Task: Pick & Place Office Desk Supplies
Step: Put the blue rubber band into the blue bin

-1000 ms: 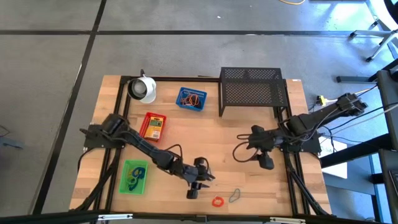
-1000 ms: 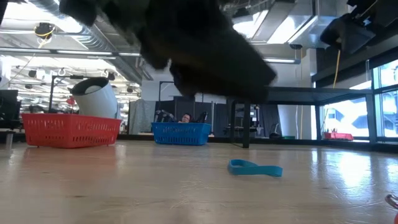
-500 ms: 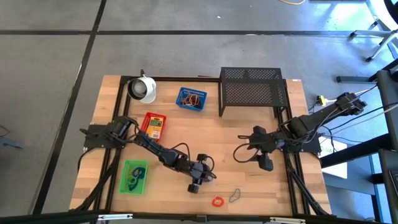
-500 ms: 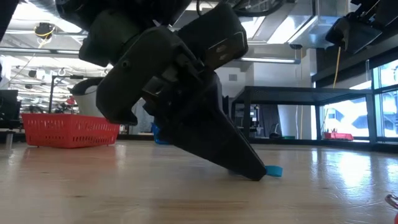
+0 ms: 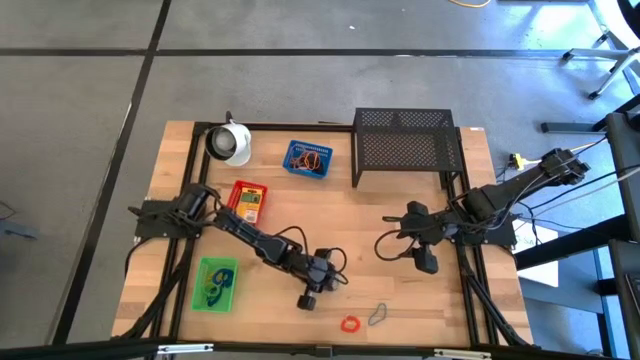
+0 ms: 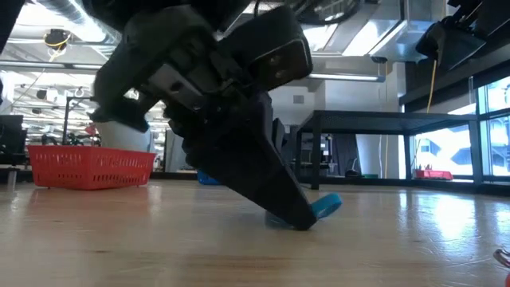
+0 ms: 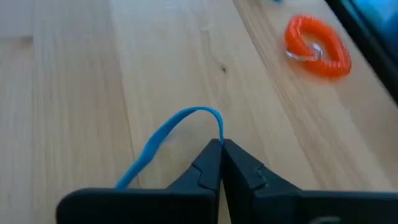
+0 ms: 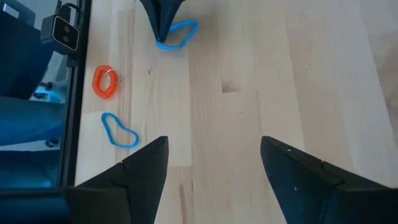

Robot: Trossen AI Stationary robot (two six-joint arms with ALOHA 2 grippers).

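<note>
Rubbery blue band loop (image 7: 180, 127) on the pale wood-grain bench (image 5: 300, 215), near its front edge, is where I have the left gripper (image 7: 221, 148), jaws clamped on it. Nearby lies a ribbed orange loop (image 7: 317, 46). Right gripper (image 8: 214, 165) hangs with jaws apart.

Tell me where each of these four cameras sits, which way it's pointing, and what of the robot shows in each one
High view: above the table, looking straight down; both arms show, left gripper low on the wood, right gripper waiting beside the black mesh rack.
Low view: at tabletop height, looking level across; the left gripper fills it, tips at the table.
Left wrist view: looks past shut fingers pinching the blue band.
Right wrist view: looks past open fingers down at the wood.
Shared: the blue band and the orange band appear in both wrist views.
</note>
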